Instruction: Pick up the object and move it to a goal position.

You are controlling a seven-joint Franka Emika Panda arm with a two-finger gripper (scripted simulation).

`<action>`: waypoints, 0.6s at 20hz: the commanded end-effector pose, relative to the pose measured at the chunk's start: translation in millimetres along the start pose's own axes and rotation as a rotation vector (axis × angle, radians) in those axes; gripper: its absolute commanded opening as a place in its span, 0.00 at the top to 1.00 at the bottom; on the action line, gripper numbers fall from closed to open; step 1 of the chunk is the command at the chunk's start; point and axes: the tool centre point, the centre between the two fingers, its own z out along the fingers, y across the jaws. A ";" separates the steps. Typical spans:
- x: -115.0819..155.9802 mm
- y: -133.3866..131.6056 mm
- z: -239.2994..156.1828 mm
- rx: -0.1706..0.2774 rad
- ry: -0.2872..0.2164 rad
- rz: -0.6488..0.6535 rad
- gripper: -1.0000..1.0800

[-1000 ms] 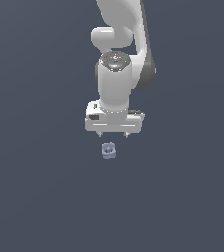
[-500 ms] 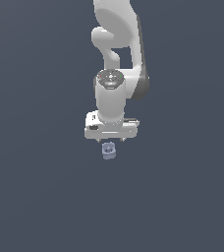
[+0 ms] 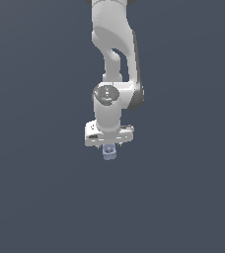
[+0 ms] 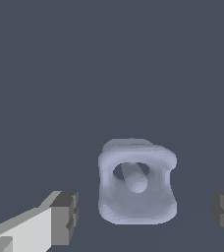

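The object (image 4: 136,181), a small pale blue-grey cup-like piece with a hollow top, was seen resting on the plain dark surface, no edge or corner of which was shown, so its place on the table could not be given. It was framed between the two fingertips (image 4: 65,216) in the wrist view, with a gap left on each side. The gripper (image 3: 109,147) was held directly above it, jaws spread and touching nothing. Nothing had yet been grasped; by this judgement the closing, the lift and the carry to the goal, which was not marked in either view, all remained.
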 end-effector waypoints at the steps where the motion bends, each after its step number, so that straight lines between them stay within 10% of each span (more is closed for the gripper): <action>1: -0.5 0.6 3.8 0.001 -0.001 -0.009 0.04; 12: -1.7 0.4 33.5 0.001 -0.001 -0.008 0.04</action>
